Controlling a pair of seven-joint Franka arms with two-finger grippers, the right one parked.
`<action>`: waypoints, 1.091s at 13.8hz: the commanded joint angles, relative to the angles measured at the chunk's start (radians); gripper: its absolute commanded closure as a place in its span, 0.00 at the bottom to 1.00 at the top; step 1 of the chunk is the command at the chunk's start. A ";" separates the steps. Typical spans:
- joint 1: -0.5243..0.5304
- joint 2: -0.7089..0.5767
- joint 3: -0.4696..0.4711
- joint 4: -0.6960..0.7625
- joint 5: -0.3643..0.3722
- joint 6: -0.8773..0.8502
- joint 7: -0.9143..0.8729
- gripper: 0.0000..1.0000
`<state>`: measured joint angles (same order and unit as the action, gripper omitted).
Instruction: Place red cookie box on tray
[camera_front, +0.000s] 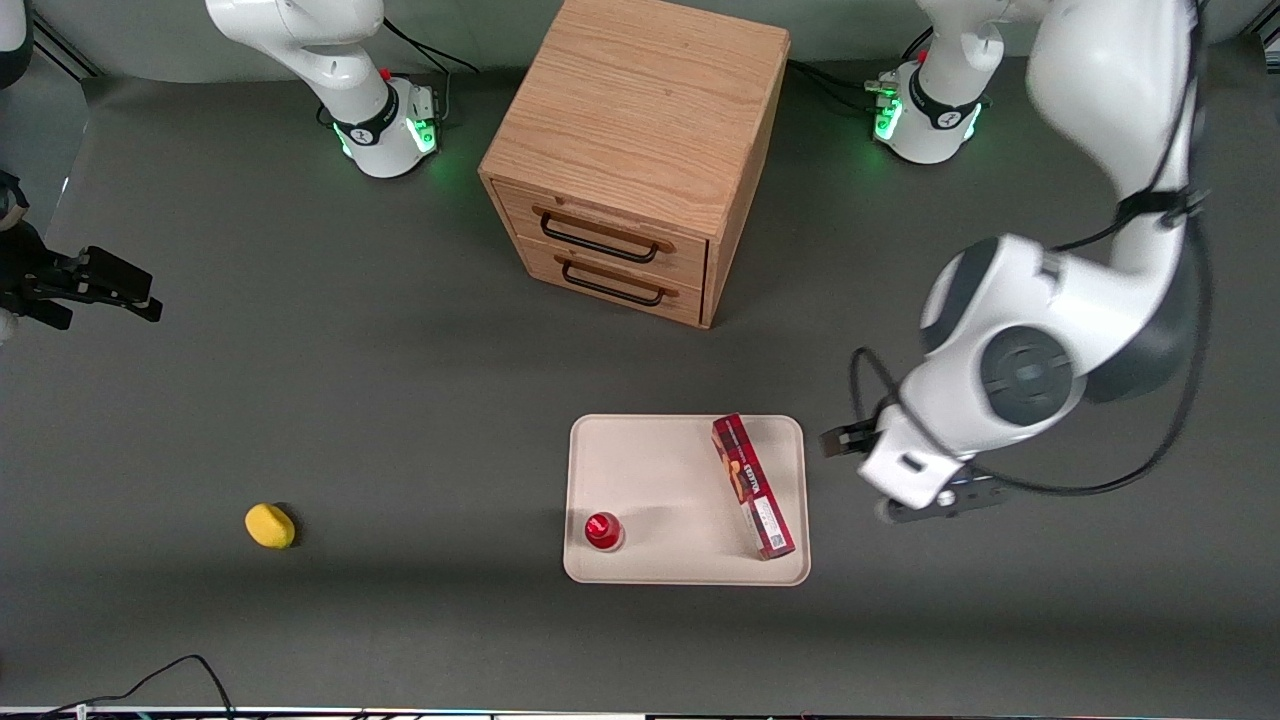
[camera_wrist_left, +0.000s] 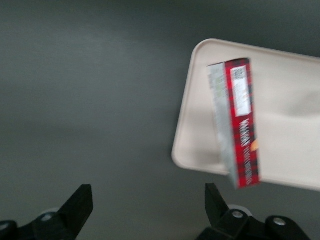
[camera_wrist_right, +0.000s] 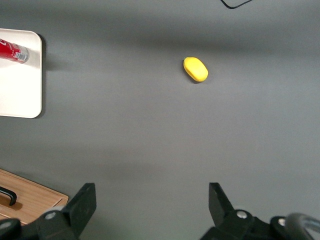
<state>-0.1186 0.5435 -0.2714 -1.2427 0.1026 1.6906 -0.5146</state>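
Your front view shows the gripper (camera_front: 905, 490) beside the tray (camera_front: 640, 470), and the wrist view shows its 2 fingers (camera_wrist_left: 80, 202) spread empty, clear of the red cookie box (camera_front: 752, 487) lying on it.

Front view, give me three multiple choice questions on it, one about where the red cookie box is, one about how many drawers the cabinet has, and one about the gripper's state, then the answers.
1. Where does the red cookie box lie?
A. On the tray
B. On the wooden drawer cabinet
C. Beside the yellow sponge

2. How many drawer fronts does the cabinet show?
A. One
B. Two
C. Four

3. What is the state of the left arm's gripper?
A. Shut on the box
B. Shut on the red-capped bottle
C. Open and empty

Answers: 1 A, the box rests inside the tray's rim at its working-arm end. 2 B, two black handles sit one above the other. 3 C, the wrist view shows the fingers spread over bare table beside the tray, holding nothing.
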 joint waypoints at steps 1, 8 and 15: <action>0.002 -0.221 0.111 -0.237 -0.066 -0.006 0.178 0.00; -0.001 -0.468 0.372 -0.435 -0.118 -0.058 0.605 0.00; -0.084 -0.524 0.520 -0.416 -0.066 -0.103 0.751 0.00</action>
<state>-0.1527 0.0403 0.2181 -1.6436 0.0169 1.6015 0.2247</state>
